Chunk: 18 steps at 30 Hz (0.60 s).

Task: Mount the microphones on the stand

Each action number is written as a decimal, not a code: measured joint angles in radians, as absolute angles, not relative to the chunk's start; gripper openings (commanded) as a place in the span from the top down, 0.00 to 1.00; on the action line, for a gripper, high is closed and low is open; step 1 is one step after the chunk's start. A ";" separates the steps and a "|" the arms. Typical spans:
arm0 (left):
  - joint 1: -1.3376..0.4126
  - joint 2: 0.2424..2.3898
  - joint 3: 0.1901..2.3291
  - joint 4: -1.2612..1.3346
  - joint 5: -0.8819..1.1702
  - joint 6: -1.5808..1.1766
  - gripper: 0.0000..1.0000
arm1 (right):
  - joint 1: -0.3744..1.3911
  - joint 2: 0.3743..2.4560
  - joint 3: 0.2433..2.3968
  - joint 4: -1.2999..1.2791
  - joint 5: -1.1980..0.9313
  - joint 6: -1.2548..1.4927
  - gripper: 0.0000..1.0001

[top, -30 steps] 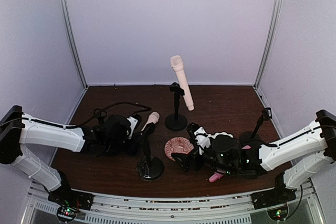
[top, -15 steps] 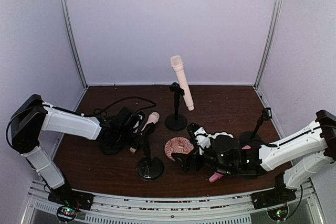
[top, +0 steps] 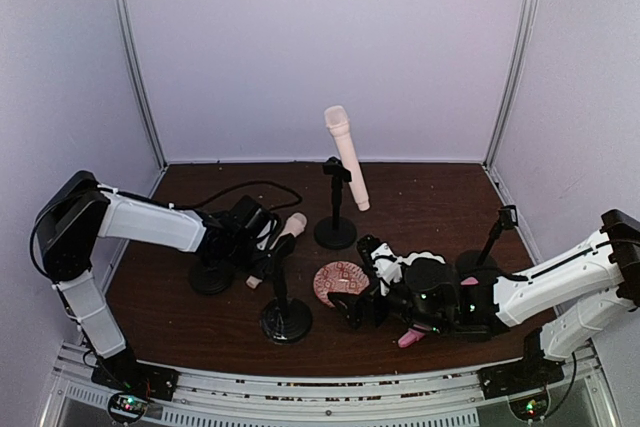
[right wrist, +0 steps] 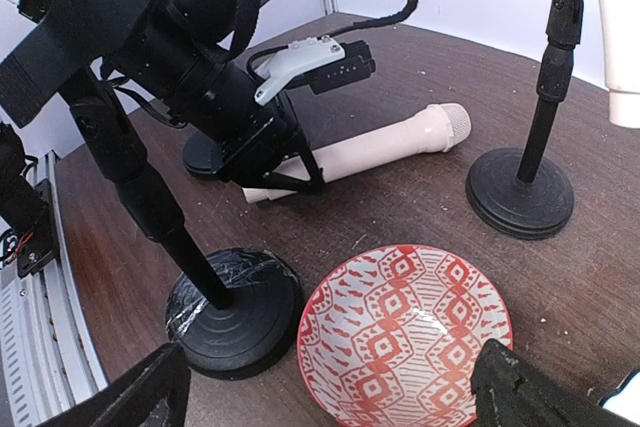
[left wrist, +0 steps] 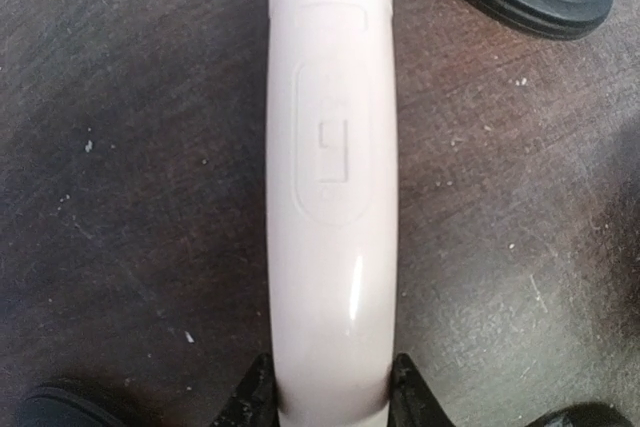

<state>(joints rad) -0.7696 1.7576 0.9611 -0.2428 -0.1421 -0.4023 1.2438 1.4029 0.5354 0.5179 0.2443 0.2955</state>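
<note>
1/3 done | cream mic [top: 345,152] clipped on back stand [top: 335,217] | 2nd cream mic [left wrist: 330,177] flat on counter [top: 420,197], left tool [left wrist: 330,402] pinching its tail | pink mic [top: 410,336] lies by right tool [top: 358,285], jaws wide, empty | 2 mics left

microphone [left wrist: 330,197] cream | dish [right wrist: 405,337] red-white geometric | stand [right wrist: 232,312] black | table [right wrist: 420,197] dark brown

Microphone [left wrist: 330,197] now between left jaws

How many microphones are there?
3. The upright cream microphone sits in the back stand. The lying cream microphone is on the table at the left. The pink microphone pokes out from under the right arm, partly hidden.
</note>
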 measured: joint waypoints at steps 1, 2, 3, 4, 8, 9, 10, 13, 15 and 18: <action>-0.769 1.752 0.963 -0.251 -0.145 -0.397 0.95 | 1.244 1.403 0.535 0.518 0.244 0.295 0.00; -0.769 1.740 0.963 -0.267 -0.154 -0.390 1.00 | 1.243 1.403 0.535 0.518 0.244 0.295 0.00; -0.769 1.726 0.963 -0.282 -0.162 -0.387 1.00 | 1.243 1.403 0.535 0.518 0.244 0.294 0.00; -0.769 1.708 0.963 -0.297 -0.172 -0.383 1.00 | 1.243 1.402 0.535 0.518 0.244 0.294 0.00; -0.769 1.602 0.978 -0.361 -0.219 -0.364 1.00 | 1.243 1.396 0.535 0.513 0.244 0.287 0.00; -0.769 1.569 0.986 -0.373 -0.229 -0.360 1.00 | 1.243 1.391 0.535 0.510 0.245 0.284 0.00; -0.769 1.544 0.992 -0.377 -0.235 -0.355 1.00 | 1.243 1.385 0.536 0.506 0.245 0.280 0.00; -0.769 1.461 1.005 -0.378 -0.249 -0.338 1.00 | 1.243 1.370 0.538 0.487 0.245 0.268 0.00; -0.769 1.415 1.010 -0.378 -0.253 -0.330 1.00 | 1.243 1.367 0.550 0.464 0.245 0.265 0.00; -0.769 1.345 1.010 -0.379 -0.254 -0.315 1.00 | 1.242 1.356 0.561 0.452 0.244 0.265 0.00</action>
